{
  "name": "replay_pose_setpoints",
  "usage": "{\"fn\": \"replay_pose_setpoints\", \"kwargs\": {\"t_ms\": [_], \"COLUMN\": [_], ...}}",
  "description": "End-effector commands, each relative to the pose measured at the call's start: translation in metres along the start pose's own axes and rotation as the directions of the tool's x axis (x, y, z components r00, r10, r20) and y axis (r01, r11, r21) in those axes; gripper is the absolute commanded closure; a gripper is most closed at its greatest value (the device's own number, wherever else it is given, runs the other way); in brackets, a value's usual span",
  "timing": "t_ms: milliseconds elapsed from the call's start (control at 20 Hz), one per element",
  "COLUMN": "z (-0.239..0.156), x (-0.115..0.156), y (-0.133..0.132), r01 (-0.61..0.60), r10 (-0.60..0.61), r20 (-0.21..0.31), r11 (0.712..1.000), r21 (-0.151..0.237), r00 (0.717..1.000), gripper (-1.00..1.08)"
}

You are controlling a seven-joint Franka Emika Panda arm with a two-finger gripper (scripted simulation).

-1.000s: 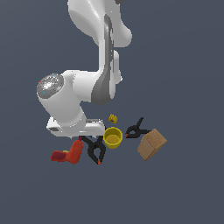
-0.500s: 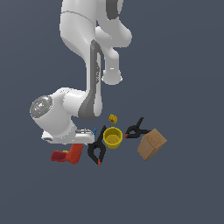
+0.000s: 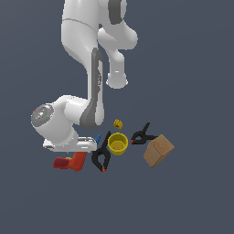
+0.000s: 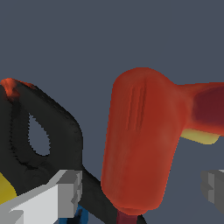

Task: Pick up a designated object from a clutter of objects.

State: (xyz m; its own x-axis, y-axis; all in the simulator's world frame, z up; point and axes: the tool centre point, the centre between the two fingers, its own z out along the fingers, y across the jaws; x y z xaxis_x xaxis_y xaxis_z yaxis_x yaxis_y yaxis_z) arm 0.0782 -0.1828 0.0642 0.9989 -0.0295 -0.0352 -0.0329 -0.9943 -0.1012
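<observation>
Red drill [image 3: 69, 162] on the floor at the exterior view's left end of the clutter, just below the white wrist, partly hidden by it. Beside it, toward the exterior view's right: black spring clamp [image 3: 102, 157], then yellow cup [image 3: 117, 143], second clamp [image 3: 142, 135], tan wooden block [image 3: 158, 151]; small yellow piece [image 3: 118, 123] behind the cup, a blue bit [image 3: 98, 138] peeking past the wrist. In the wrist view, drill [image 4: 144, 135] filling the middle, chunky body between two grey fingertips [image 4: 70, 192], gripper [image 4: 142, 188] spread wide, straddling but gripping nothing. Contact with the drill apparently none, though hard to judge this close. Clamp [image 4: 39, 131] just beside the drill.
</observation>
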Motion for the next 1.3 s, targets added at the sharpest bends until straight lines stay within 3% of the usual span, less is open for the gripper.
{"fn": "replay_pose_setpoints", "kwargs": {"t_ms": [0, 400, 450, 1250], "z": [0.005, 0.03, 0.03, 0.022], "x": [0.0, 0.0, 0.0, -0.002], "y": [0.0, 0.0, 0.0, -0.01], "r01": [0.0, 0.001, 0.001, 0.0], "r10": [0.0, -0.001, -0.001, 0.0], "r20": [0.001, 0.0, 0.0, 0.0], "r11": [1.0, 1.0, 1.0, 1.0], "r21": [0.0, 0.001, 0.001, 0.0], "r00": [1.0, 1.0, 1.0, 1.0], "gripper": [-1.0, -1.0, 1.08, 1.08]}}
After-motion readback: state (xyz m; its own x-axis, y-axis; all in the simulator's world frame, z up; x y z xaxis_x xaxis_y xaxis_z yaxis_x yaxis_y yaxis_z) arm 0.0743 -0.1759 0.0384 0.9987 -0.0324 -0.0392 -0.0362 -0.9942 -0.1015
